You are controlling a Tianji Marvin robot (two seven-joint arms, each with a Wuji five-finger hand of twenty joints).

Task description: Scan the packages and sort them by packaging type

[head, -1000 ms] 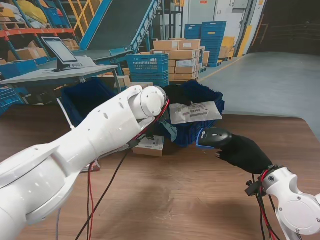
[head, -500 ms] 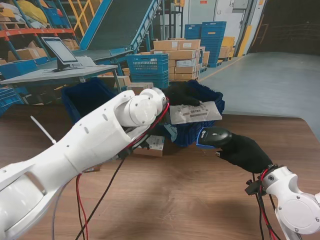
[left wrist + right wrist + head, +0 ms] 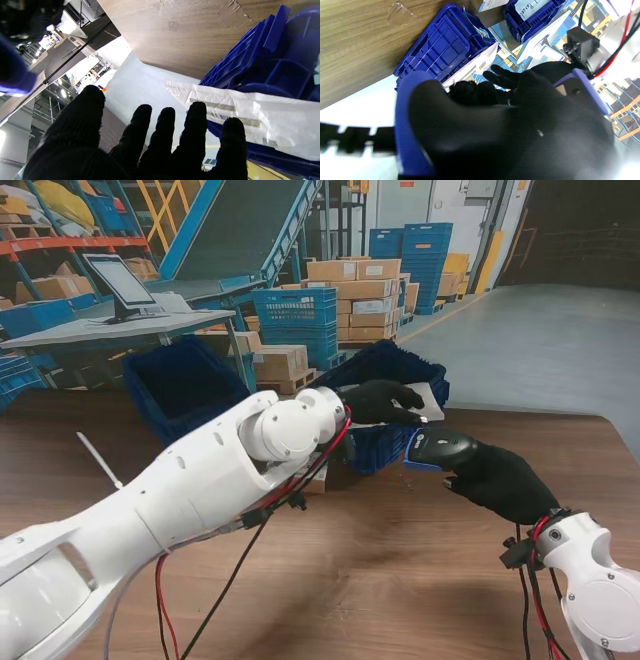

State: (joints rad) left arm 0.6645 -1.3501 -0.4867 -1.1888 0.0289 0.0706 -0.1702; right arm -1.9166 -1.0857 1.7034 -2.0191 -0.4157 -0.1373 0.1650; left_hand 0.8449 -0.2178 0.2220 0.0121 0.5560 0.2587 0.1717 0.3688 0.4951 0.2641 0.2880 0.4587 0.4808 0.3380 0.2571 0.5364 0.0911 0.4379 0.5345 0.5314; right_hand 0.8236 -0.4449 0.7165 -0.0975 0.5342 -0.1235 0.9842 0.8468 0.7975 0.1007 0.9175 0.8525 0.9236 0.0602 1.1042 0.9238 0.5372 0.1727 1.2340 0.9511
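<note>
Stand view: left hand [image 3: 385, 401] lies on white mailer [image 3: 428, 402] over blue bin [image 3: 385, 442]; grip unclear. Left wrist view shows fingers [image 3: 195, 130] spread, mailer's barcode label visible. Right hand [image 3: 500, 480] grasps scanner [image 3: 440, 448] over desk [image 3: 400, 580].

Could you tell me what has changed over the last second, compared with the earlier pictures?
The left robot hand has swung right over the white mailer at the blue bin, fingers spread across it. The right robot hand brought the scanner slightly closer to the mailer. The bins have stayed put.
</note>
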